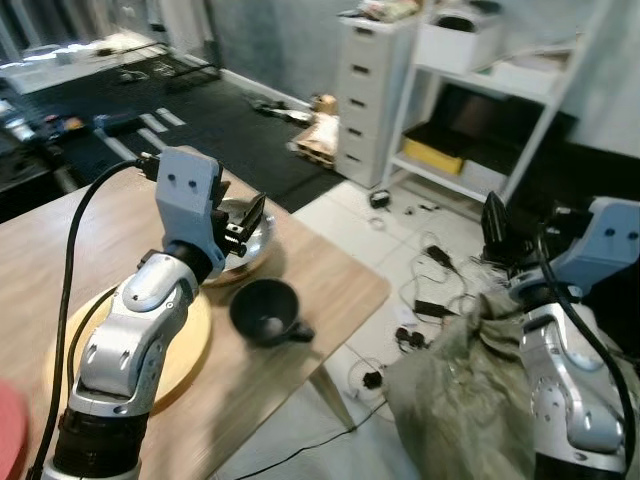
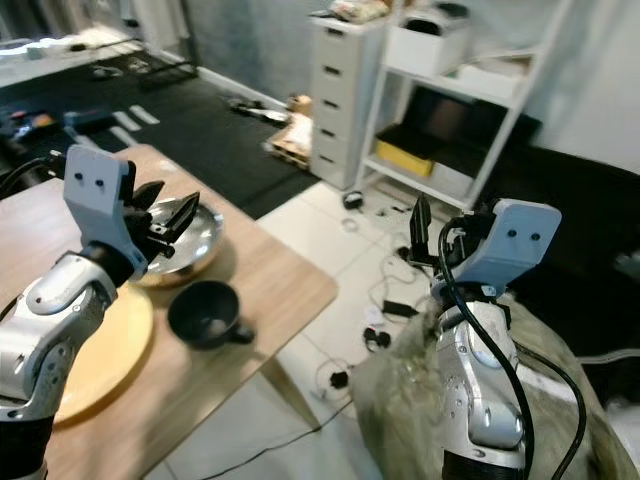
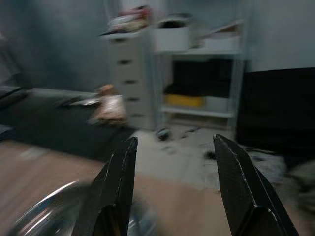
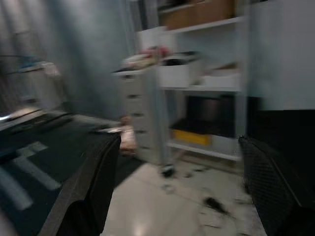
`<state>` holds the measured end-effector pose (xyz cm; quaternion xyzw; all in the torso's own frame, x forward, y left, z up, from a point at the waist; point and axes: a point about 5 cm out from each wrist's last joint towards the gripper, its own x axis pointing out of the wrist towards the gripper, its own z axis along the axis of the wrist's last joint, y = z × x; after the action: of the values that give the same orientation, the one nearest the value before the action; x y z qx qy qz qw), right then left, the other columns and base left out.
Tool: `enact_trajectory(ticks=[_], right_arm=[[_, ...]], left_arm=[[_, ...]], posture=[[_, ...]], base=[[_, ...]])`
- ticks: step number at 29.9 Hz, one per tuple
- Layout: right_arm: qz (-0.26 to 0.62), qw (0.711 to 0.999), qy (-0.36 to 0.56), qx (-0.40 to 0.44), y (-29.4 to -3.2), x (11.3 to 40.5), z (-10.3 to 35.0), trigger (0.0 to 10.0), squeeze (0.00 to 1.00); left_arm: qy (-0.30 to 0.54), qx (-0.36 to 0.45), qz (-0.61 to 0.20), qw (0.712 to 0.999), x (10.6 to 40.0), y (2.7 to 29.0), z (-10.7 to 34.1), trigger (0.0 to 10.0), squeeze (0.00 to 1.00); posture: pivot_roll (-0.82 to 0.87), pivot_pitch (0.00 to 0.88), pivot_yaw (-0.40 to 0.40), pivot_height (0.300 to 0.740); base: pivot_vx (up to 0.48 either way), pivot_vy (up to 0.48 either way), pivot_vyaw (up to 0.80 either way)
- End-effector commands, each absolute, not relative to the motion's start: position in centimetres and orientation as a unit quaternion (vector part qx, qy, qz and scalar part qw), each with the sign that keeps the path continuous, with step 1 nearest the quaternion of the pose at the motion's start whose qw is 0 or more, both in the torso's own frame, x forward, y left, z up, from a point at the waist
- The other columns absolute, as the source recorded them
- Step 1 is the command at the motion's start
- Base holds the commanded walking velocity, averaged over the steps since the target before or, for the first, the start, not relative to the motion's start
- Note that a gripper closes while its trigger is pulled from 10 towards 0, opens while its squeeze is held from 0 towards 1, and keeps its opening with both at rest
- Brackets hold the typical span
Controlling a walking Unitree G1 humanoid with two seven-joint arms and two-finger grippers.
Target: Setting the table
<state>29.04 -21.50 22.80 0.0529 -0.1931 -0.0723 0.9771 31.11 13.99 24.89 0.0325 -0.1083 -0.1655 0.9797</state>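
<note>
The left gripper (image 1: 245,222) hangs over the light wooden table (image 1: 330,285), its two black fingers spread apart with nothing between them, directly above the shiny round steel bowl (image 2: 195,240) that sits toward the far side of the tabletop. In the left wrist view the bowl's rim (image 3: 54,211) curves just below and ahead of the open fingertips (image 3: 129,147), so the bowl lies downward and slightly forward from this hand; that view is blurred, so whether a finger already touches the rim is hard to say.

Just near of the bowl, and a little to its right, stands the small black mug (image 1: 265,312), upright, its stubby handle pointing right and toward the near edge. Left of the mug lies the flat round yellow plate (image 1: 190,345), partly under the left forearm. A red rounded edge (image 1: 10,430) shows at the near left corner of the table.

The right gripper (image 2: 420,232) is raised off the table's right side, over the white tiled floor (image 2: 330,230) with its scattered cables, well apart from all the tableware; its fingers stand apart and empty in the right wrist view.

The left arm is clearly the nearer one, and a short descent would probably bring it onto the bowl's rim.
</note>
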Motion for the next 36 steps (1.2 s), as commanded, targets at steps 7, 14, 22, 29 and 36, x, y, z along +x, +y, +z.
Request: enact_trajectory(ticks=[7,14,22,29,36], right_arm=[[-0.078,0.977,-0.188,0.059,-21.67,29.01,22.58,10.0,0.0],[-0.08,0.977,-0.189,0.058,-21.72,29.0,22.61,10.0,0.0],[-0.08,0.977,-0.188,0.057,-21.75,29.02,22.65,10.0,0.0],[-0.081,0.977,-0.189,0.056,-21.76,29.04,22.68,10.0,0.0],[-0.082,0.977,-0.189,0.055,-21.77,29.02,22.69,10.0,0.0]], left_arm=[[-0.105,0.035,-0.166,0.98,31.04,14.03,24.71,10.0,0.0],[-0.105,0.034,-0.166,0.98,31.06,13.99,24.7,10.0,0.0],[-0.106,0.033,-0.167,0.98,31.12,13.93,24.7,10.0,0.0],[-0.106,0.033,-0.168,0.979,31.18,13.92,24.71,10.0,0.0],[-0.107,0.032,-0.169,0.979,31.18,13.91,24.7,10.0,0.0]], posture=[[-0.08,0.0,0.113,0.74],[-0.08,0.0,0.115,0.74],[-0.08,0.0,0.115,0.74],[-0.08,0.0,0.115,0.74],[-0.08,0.0,0.115,0.74]], base=[[0.0,0.0,-0.8],[0.0,0.0,-0.8],[0.0,0.0,-0.8],[0.0,0.0,-0.8],[0.0,0.0,-0.8]])
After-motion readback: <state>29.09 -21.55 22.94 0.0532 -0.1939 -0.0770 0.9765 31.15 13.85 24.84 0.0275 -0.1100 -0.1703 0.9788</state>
